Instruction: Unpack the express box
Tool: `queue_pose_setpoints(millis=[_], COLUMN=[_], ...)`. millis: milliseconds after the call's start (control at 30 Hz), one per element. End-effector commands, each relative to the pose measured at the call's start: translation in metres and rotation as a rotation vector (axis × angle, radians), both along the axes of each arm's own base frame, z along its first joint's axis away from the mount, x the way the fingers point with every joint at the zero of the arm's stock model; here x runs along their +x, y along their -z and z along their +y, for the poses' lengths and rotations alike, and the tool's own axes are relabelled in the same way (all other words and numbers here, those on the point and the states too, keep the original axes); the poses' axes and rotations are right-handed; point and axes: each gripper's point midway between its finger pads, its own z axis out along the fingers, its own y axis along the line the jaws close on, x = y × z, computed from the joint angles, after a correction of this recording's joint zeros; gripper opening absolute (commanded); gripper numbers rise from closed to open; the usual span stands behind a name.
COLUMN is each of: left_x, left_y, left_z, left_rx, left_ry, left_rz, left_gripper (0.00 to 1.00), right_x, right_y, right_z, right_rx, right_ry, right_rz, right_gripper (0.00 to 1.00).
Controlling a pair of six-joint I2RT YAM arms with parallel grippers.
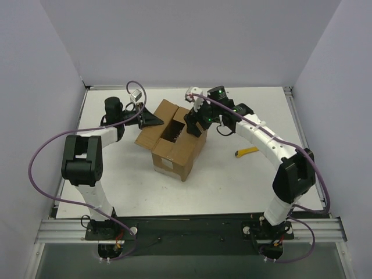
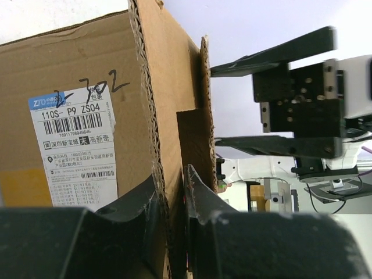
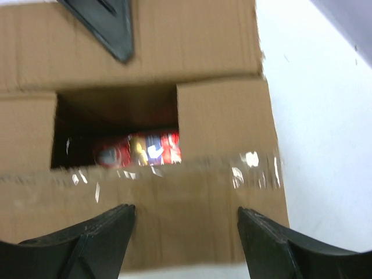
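At the middle of the white table (image 1: 232,186), between my two arms, stands the express box (image 1: 174,145). It is a brown corrugated carton, turned a little askew, with its top open and its left flap folded outward.

My left gripper (image 2: 171,177) is at the box's left side. It is clamped on the box's left flap: the raw corrugated edge of the cardboard runs straight up between my two black fingers (image 2: 116,232), and each one presses against a face of the flap. On the box wall just beside that flap, my left wrist camera shows a white label (image 2: 72,148) with barcodes and printed text, and dark handwritten marks on the bare cardboard above it.

My right gripper (image 1: 196,125) is at the box's right side, over the opposite flap. Its fingers (image 3: 273,244) stand wide apart with nothing between them. They hang just over the outer part of that flap; I cannot tell whether they touch the cardboard. Clear tape (image 3: 250,163) runs along this flap, torn and shiny.

Inside the box, seen through the dark opening from my right wrist, lies a red-and-white package (image 3: 145,148), blurred and partly in shadow. On the far side of that opening from my right wrist, one of my left gripper's fingertips reaches onto the left flap.

To the right of the box, well apart from it and near my right forearm, a yellow utility knife (image 1: 246,152) lies on the table.
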Motion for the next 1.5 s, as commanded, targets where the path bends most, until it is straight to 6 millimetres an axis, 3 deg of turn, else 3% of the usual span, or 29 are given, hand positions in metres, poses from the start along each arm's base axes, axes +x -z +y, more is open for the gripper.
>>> queue_pose_setpoints(millis=[0,67,100,167,200,267,300,367,633,1033,1167,1467], left_x=[0.002,0.002,0.003,0.003,0.002,0.004,0.004,0.005,0.009,0.013,0.013,0.01], left_y=[-0.028,-0.034,-0.035,-0.04,-0.041,-0.047,-0.048,-0.049,-0.053,-0.043,-0.041,-0.037], left_z=[-0.007,-0.007,-0.006,-0.006,-0.006,-0.004,-0.004,-0.001,0.002,0.004,0.005,0.003], left_rx=[-0.006,0.0,0.003,0.02,0.027,0.055,0.066,0.097,0.117,0.157,0.161,0.162], left_ry=[0.01,0.002,-0.004,-0.022,-0.026,-0.047,-0.052,-0.07,-0.094,-0.09,-0.088,-0.072], left_rz=[-0.104,-0.111,-0.111,-0.122,-0.129,-0.154,-0.16,-0.171,-0.192,-0.19,-0.186,-0.18], left_gripper=[0.24,0.23,0.22,0.21,0.21,0.2,0.2,0.19,0.19,0.17,0.17,0.17], right_x=[-0.004,-0.003,0.001,0.003,0.01,0.011,0.01,0.008,-0.006,-0.029,-0.035,-0.061], right_y=[-0.019,-0.015,-0.025,-0.015,-0.028,-0.02,-0.024,-0.012,0.029,-0.009,-0.011,0.01], right_z=[0.046,0.062,0.069,0.078,0.084,0.093,0.093,0.093,0.036,-0.027,-0.041,-0.064], right_rx=[-0.013,-0.03,-0.013,-0.009,0.015,0.0,-0.019,-0.084,-0.321,-0.376,-0.39,-0.429], right_ry=[-0.159,-0.193,-0.192,-0.151,-0.129,-0.099,-0.094,-0.08,-0.005,0.052,0.063,0.064], right_rz=[-0.047,-0.053,-0.069,-0.008,-0.018,0.026,0.032,0.036,0.13,0.082,0.083,0.151], right_gripper=[0.73,0.73,0.73,0.73,0.73,0.73,0.73,0.73,0.73,0.73,0.73,0.73])
